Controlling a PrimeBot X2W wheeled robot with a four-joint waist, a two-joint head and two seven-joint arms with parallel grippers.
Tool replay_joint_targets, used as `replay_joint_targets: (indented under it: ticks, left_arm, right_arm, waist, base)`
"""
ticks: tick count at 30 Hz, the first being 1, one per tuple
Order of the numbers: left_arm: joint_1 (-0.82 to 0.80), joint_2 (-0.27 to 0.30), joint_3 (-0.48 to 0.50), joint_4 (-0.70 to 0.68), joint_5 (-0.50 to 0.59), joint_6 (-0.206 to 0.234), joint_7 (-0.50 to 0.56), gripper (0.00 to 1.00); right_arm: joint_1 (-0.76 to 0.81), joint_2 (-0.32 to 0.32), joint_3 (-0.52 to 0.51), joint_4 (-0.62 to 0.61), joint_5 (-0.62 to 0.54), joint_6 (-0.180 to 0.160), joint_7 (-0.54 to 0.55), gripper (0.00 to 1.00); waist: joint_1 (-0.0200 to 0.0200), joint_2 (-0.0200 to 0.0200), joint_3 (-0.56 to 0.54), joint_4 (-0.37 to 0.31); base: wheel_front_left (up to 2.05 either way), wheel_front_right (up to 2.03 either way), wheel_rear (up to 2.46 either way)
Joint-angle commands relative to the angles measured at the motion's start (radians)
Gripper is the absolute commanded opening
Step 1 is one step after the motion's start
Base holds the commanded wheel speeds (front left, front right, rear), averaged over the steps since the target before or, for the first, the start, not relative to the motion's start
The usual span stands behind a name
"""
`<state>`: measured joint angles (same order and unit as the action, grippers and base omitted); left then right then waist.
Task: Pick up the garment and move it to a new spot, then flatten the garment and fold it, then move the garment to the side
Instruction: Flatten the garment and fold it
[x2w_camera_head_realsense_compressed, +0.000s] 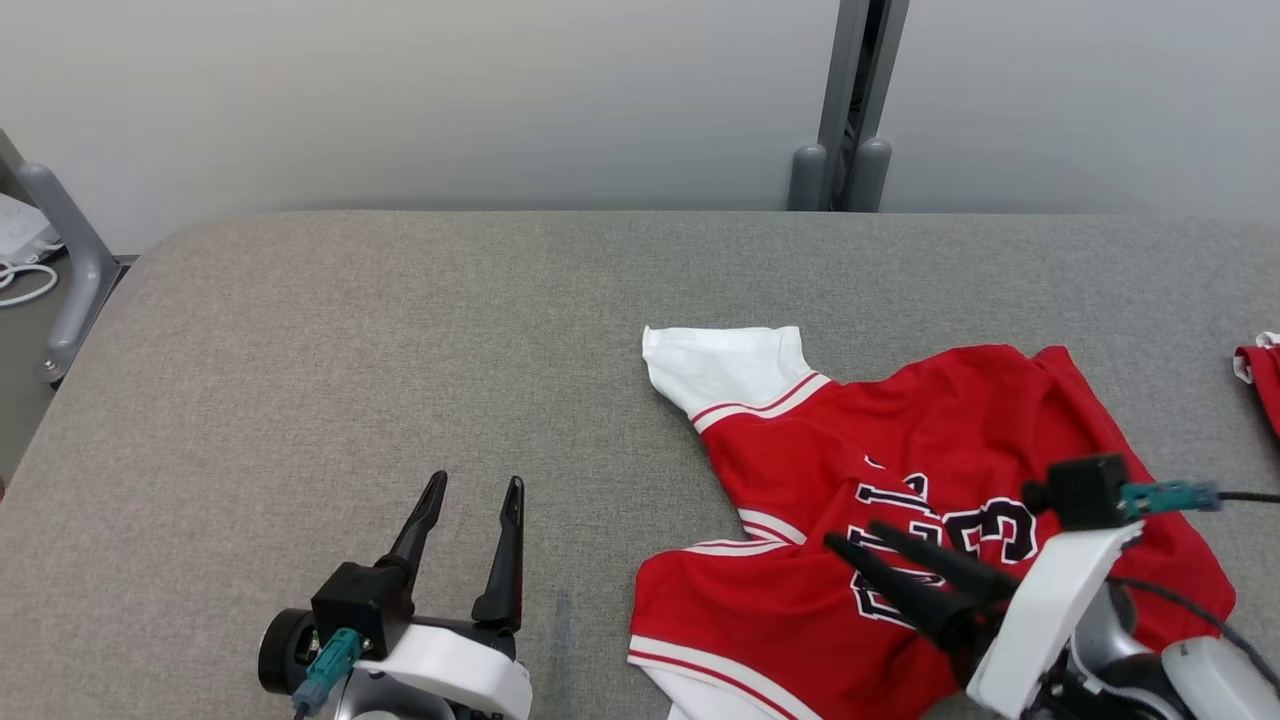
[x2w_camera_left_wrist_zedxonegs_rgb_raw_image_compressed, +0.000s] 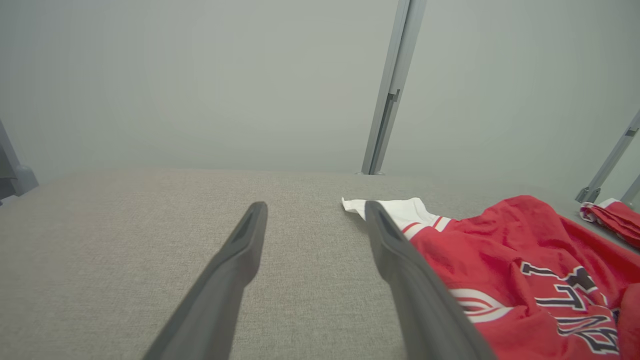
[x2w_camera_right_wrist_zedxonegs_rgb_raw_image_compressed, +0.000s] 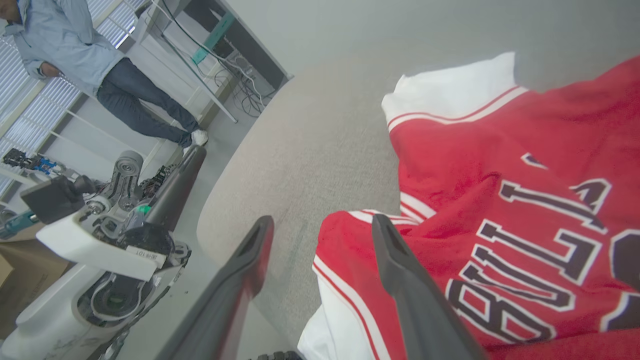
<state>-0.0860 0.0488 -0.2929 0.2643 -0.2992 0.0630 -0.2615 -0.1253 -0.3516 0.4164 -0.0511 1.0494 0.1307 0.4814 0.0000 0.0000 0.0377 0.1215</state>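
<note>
The garment (x2w_camera_head_realsense_compressed: 900, 470) was a red jersey with white sleeves, red-and-white striped trim and dark, white-outlined lettering. It lay rumpled on the right half of the grey worktop (x2w_camera_head_realsense_compressed: 350, 350), one sleeve stretched toward the middle and its lower white part close to the front edge. The right pincer (x2w_camera_head_realsense_compressed: 852, 534) hovered over the lettering, fingers parted and gripping nothing. The left pincer (x2w_camera_head_realsense_compressed: 476, 482) stood wide open and empty above bare cloth. The worktop's left half and back strip lay free. A second red piece (x2w_camera_head_realsense_compressed: 1262, 375) sat at the right edge.
</note>
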Motion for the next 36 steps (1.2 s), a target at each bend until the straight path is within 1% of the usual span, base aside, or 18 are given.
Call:
replay_joint_targets:
  ticks: [1, 7, 11, 13, 15, 17, 18, 21, 28, 32, 36]
  left_arm:
    - [-0.010, 0.004, 0.001, -0.004, -0.002, 0.002, -0.004, 1.00]
    - [-0.021, 0.004, 0.001, -0.011, -0.002, 0.004, -0.004, 1.00]
    - [-0.020, 0.004, 0.006, -0.017, 0.000, 0.006, -0.004, 1.00]
    - [-0.017, 0.004, 0.009, -0.021, 0.002, 0.009, -0.004, 1.00]
    - [-0.011, 0.004, 0.011, -0.024, -0.009, 0.012, -0.004, 1.00]
    - [-0.007, 0.004, 0.012, -0.027, -0.011, 0.016, -0.004, 1.00]
    - [-0.005, 0.004, 0.014, -0.029, -0.013, 0.017, -0.004, 1.00]
    - [0.000, 0.004, 0.017, -0.037, -0.016, 0.017, -0.004, 1.00]
    - [0.000, 0.004, 0.014, -0.042, -0.016, 0.014, -0.004, 1.00]
    - [-0.016, 0.004, -0.002, -0.042, -0.019, 0.011, -0.004, 1.00]
    - [-0.034, 0.004, -0.022, -0.040, -0.030, 0.016, -0.004, 1.00]
  right_arm:
    - [-0.015, 0.004, -0.022, -0.004, -0.023, 0.000, -0.028, 1.00]
    - [-0.060, 0.047, -0.116, 0.031, -0.240, 0.000, -0.251, 1.00]
    - [-0.065, 0.082, -0.158, 0.098, -0.367, 0.000, -0.400, 1.00]
    - [-0.064, 0.110, -0.175, 0.133, -0.399, 0.000, -0.469, 1.00]
    - [-0.067, 0.118, -0.204, 0.177, -0.447, 0.000, -0.535, 1.00]
    - [-0.068, 0.144, -0.214, 0.214, -0.477, 0.000, -0.580, 1.00]
    - [-0.070, 0.147, -0.218, 0.230, -0.496, 0.000, -0.596, 1.00]
    - [-0.074, 0.152, -0.216, 0.271, -0.533, 0.000, -0.625, 1.00]
    - [-0.097, 0.162, -0.220, 0.315, -0.548, 0.000, -0.645, 1.00]
    - [-0.130, 0.144, -0.184, 0.318, -0.557, 0.000, -0.623, 1.00]
    - [-0.193, 0.116, -0.122, 0.327, -0.565, 0.000, -0.563, 1.00]
  waist:
    - [0.0000, 0.0000, 0.000, 0.000]
    - [0.0000, 0.0000, 0.003, -0.004]
    - [0.0000, 0.0000, 0.004, -0.009]
    - [0.0000, 0.0000, 0.006, -0.013]
    - [0.0000, 0.0000, 0.008, -0.016]
    - [0.0000, 0.0000, 0.010, -0.018]
    - [0.0000, 0.0000, 0.011, -0.019]
    - [0.0000, 0.0000, 0.015, -0.022]
    - [0.0000, 0.0000, 0.026, -0.015]
    - [0.0000, 0.0000, 0.047, 0.005]
    - [0.0000, 0.0000, 0.081, 0.040]
  base:
    - [0.00, 0.00, 0.00]
    - [0.00, 0.00, 0.00]
    - [0.00, 0.00, 0.00]
    - [0.00, 0.00, 0.00]
    - [0.00, 0.00, 0.00]
    - [0.00, 0.00, 0.00]
    - [0.00, 0.00, 0.00]
    - [0.00, 0.00, 0.00]
    - [0.00, 0.00, 0.00]
    - [0.00, 0.00, 0.00]
    - [0.00, 0.00, 0.00]
